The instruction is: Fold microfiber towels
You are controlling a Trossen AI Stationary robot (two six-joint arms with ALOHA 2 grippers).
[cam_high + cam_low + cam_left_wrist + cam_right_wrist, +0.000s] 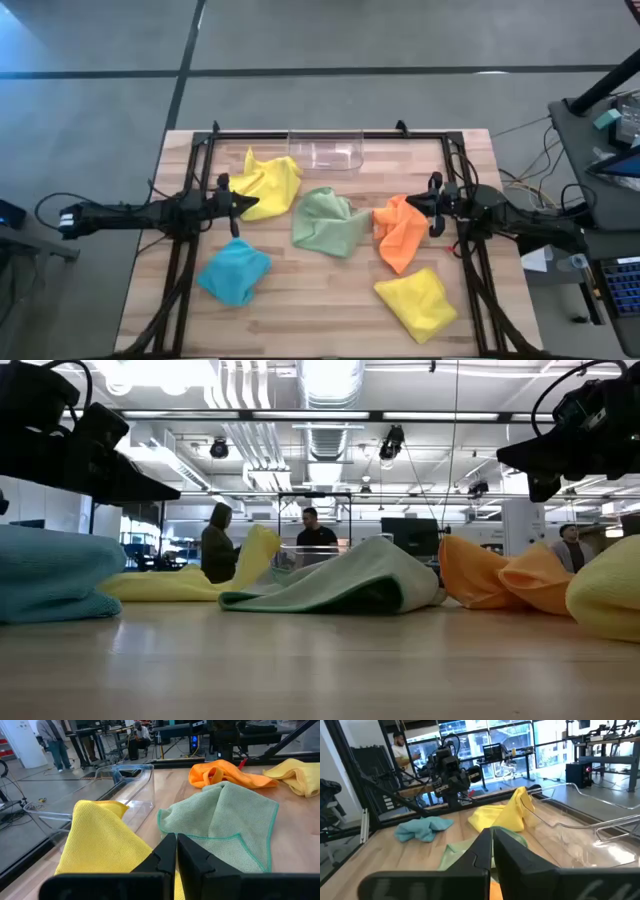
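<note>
Crumpled microfiber towels lie scattered mid-table, none folded; left gripper by the yellow one and right gripper by the orange both hover pinched shut, empty, so each should open before pinching a corner.

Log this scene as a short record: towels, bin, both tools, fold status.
towels: five, all crumpled, none folded
yellow towel: far left, beside the bin
green towel: centre of table
orange towel: right of the green one
second yellow towel: near right corner
blue towel: near left
clear bin: far edge, centre, nothing seen inside
left tool: shut, holds nothing, raised at the yellow towel's edge
right tool: shut, holds nothing, raised by the orange towel
</note>
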